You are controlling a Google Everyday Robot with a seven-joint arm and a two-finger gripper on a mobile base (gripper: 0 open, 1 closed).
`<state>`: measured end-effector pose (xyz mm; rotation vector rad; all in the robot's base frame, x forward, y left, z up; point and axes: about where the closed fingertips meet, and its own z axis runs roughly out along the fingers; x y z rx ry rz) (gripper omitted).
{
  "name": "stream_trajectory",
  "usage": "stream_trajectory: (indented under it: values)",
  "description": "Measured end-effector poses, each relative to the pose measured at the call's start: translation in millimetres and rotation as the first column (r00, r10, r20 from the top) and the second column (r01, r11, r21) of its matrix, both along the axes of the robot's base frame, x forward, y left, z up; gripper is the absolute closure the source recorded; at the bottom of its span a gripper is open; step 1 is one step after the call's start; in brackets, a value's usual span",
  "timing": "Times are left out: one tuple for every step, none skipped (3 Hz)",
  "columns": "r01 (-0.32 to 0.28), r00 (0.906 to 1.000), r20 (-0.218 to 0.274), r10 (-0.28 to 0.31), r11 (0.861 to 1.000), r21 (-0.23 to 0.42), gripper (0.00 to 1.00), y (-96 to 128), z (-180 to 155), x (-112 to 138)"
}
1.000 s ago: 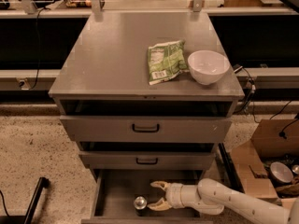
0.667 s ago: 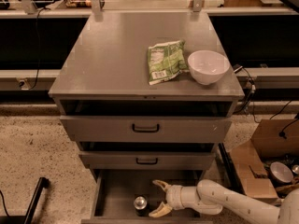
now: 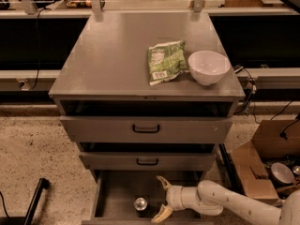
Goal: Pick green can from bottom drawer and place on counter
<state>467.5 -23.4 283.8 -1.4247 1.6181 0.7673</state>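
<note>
Counter (image 3: 117,64): above the bottom drawer (image 3: 117,193); our drop-off.
Bottom drawer: stands open, giving us access.
End effector (image 3: 162,199): inside that drawer, fingers spread wide, we judge to bracket the can.
Green can (image 3: 140,204): upright inside that drawer, ungrasped.

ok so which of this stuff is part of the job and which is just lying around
In the job: green can, bottom drawer, counter, the open gripper beside the can in the drawer.
Lying about: snack bag, white bowl, both on the counter.
</note>
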Motion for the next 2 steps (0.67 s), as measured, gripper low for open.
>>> stream_trajectory:
  values:
    - [-0.011, 0.9999, 0.0, 0.011, 1.0, 0.001, 0.0, 5.9, -14.5, 6.6]
    - [-0.027, 0.9996, -0.004, 0.027, 0.999, 0.021, 0.02, 15.6, -31.9, 15.9]
